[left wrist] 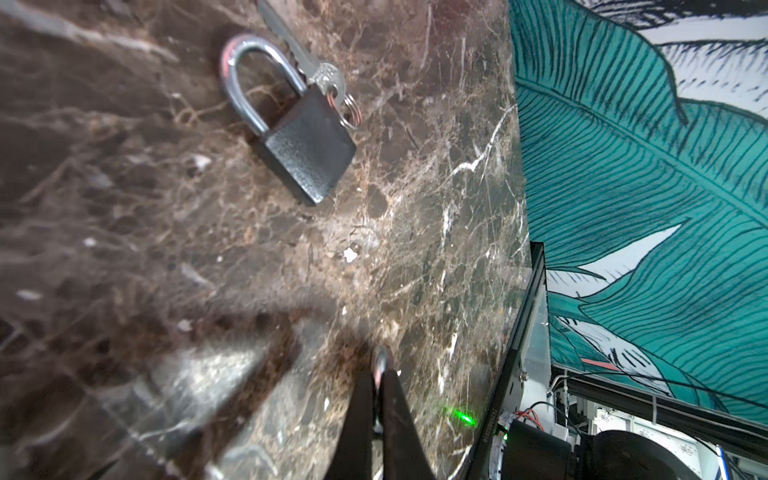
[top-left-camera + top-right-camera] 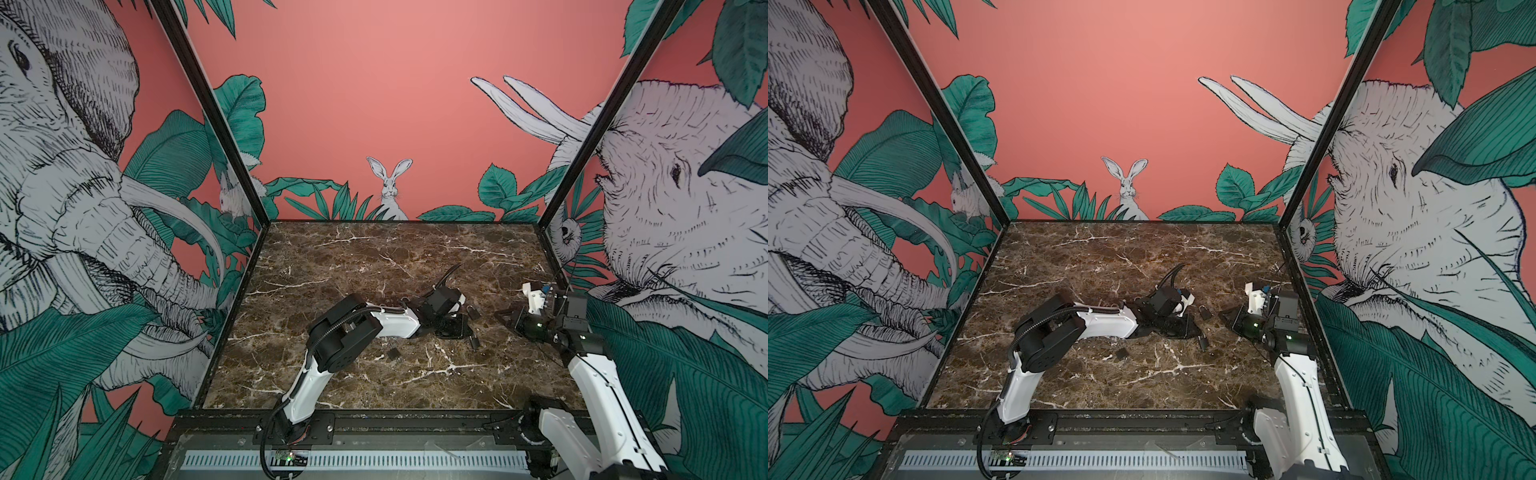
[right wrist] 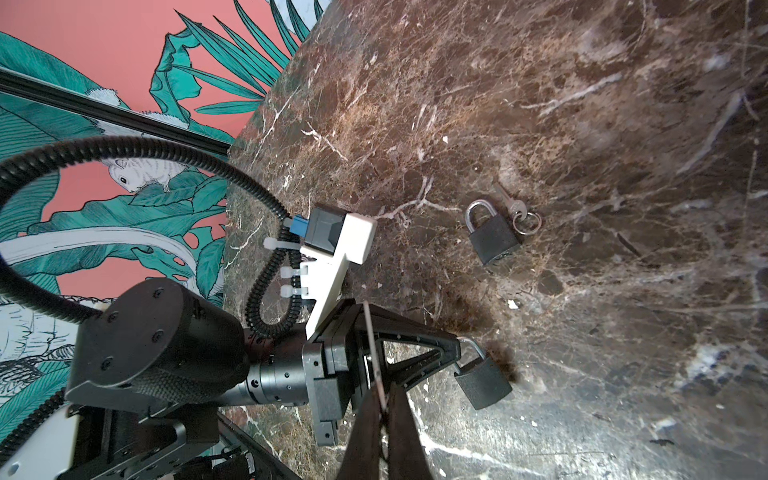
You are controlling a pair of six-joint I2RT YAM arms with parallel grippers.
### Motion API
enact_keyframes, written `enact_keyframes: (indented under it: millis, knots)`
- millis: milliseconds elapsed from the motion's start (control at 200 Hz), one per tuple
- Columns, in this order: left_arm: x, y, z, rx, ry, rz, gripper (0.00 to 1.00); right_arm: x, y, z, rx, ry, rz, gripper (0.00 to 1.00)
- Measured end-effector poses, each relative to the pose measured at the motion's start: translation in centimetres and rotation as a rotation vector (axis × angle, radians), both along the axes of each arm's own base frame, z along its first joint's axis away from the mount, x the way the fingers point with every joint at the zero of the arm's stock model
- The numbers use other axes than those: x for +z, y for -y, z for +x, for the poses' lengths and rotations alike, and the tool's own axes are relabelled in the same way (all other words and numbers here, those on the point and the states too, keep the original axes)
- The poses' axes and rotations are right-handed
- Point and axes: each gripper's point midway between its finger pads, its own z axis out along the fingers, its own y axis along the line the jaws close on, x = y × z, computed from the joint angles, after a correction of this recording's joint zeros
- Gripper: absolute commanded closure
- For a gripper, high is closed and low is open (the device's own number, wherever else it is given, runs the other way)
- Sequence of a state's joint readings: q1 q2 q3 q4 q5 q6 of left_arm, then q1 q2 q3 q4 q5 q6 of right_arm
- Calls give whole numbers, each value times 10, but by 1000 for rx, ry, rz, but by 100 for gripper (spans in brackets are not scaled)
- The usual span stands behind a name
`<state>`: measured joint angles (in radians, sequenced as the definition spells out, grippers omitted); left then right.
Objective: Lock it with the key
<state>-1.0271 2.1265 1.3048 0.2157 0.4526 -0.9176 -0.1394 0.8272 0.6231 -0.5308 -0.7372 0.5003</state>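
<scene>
The left gripper [image 3: 457, 345] is closed on the shackle of a black padlock [image 3: 484, 384] near the middle of the marble tabletop [image 2: 374, 257]. In a top view, a second padlock [image 2: 472, 311], touched by a ringed key [image 3: 509, 202], is seen at twelve o'clock of it. At three o'clock, the right gripper [image 3: 384, 409] is clamped on a thin metal strip [image 3: 371, 336].

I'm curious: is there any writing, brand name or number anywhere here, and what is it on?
Black frame rail, white print along its side: too small and blurred to read.
Loose padlock: no brand or number shows.
Held padlock: no marking shows.
No other text anywhere.
</scene>
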Motion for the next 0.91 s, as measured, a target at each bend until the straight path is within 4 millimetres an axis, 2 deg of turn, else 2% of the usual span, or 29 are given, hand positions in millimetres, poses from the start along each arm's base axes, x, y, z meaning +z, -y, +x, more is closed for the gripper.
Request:
enact_keyframes:
  millis: [175, 270, 425, 530, 825, 905]
  knots:
    - [-6, 3, 2, 4, -9, 6, 100, 0, 0, -2, 0, 5, -4, 100]
    - [-6, 5, 3, 4, -10, 7, 93, -2, 0, -1, 2, -2, -5, 100]
    - [-7, 5, 4, 7, -9, 15, 72, -6, 1, 0, 6, -18, -9, 100]
    - [-12, 2, 5, 21, -16, 35, 66, -7, 1, 0, 7, -19, -10, 100]
    - [-16, -3, 14, 63, 9, 63, 63, -13, 5, -2, 0, -34, -46, 100]
    - [-15, -10, 18, 81, 17, 71, 63, -17, 7, -4, -1, -45, -70, 100]
